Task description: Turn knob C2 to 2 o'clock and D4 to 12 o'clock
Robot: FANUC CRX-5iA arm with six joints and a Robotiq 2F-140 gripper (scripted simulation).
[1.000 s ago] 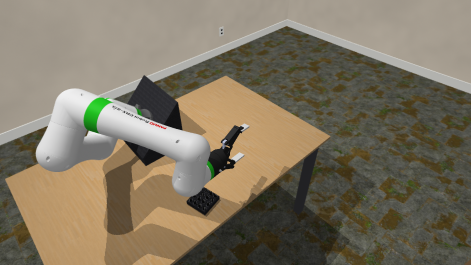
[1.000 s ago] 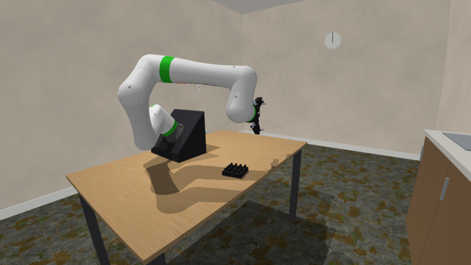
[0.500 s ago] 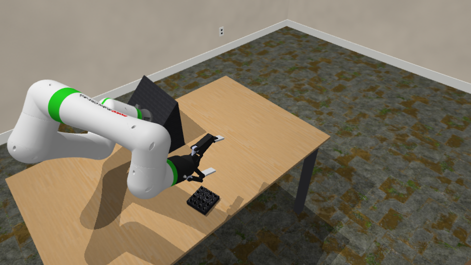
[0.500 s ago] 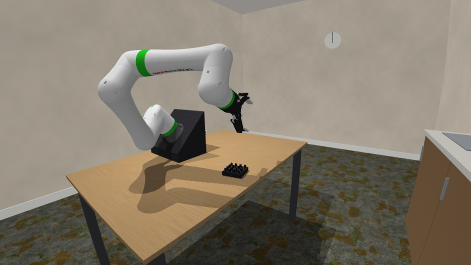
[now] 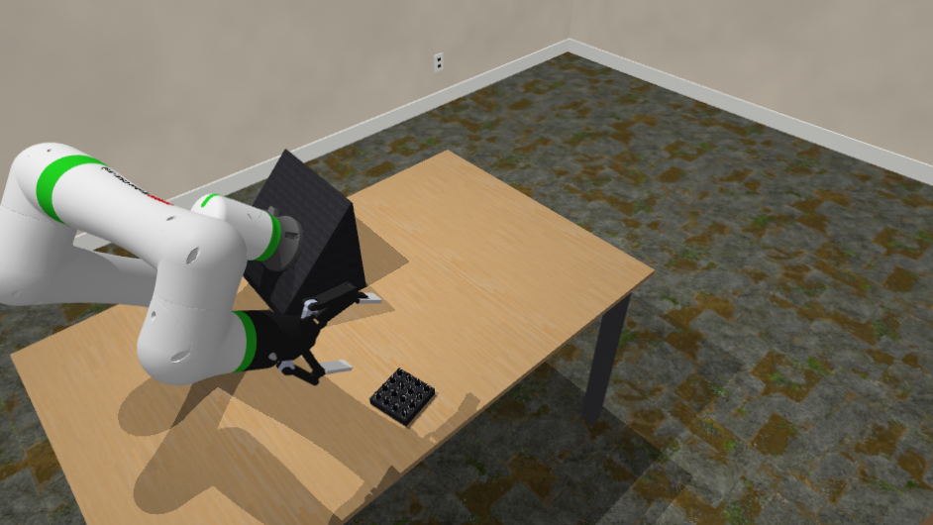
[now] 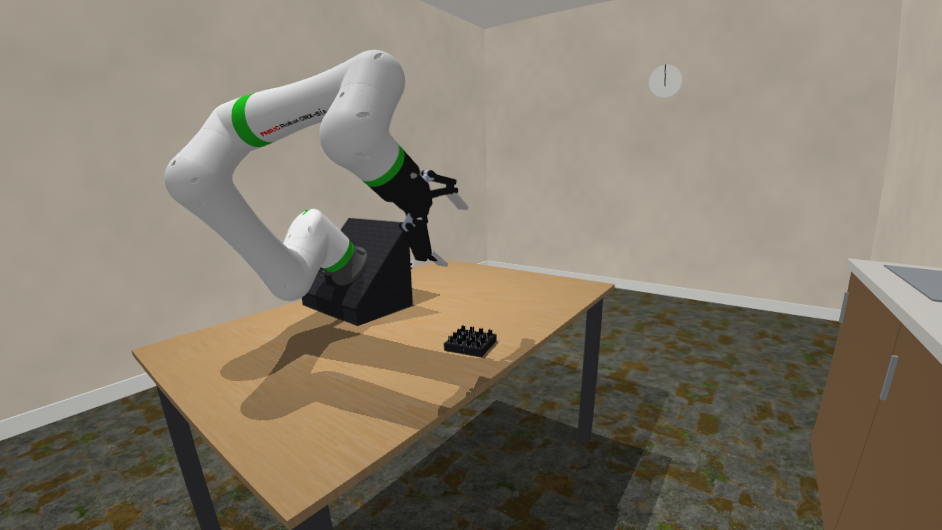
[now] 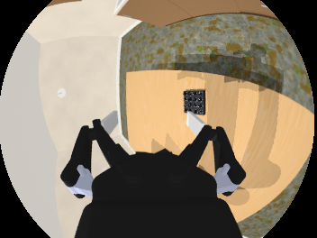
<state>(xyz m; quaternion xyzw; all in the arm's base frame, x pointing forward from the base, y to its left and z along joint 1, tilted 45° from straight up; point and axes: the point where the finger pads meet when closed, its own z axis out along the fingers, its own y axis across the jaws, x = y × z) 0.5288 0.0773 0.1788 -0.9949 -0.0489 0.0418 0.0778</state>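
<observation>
The knob box (image 5: 406, 396) (image 6: 473, 343) (image 7: 194, 101) is a small black square block with several rows of knobs. It stands on its feet on the wooden table (image 5: 489, 248) (image 6: 263, 395), near the front edge. The knobs' white lines and names are too small to read. My gripper (image 5: 357, 331) (image 6: 449, 230) (image 7: 152, 116) is open and empty. It hangs high above the table, behind the box and well clear of it, near the arm's base. In the wrist view the box lies far ahead, just beyond the right fingertip.
The arm's black wedge-shaped mount (image 5: 319, 228) (image 6: 385, 263) stands on the table close behind the gripper. A brown counter (image 6: 876, 369) stands on the floor well away from the table.
</observation>
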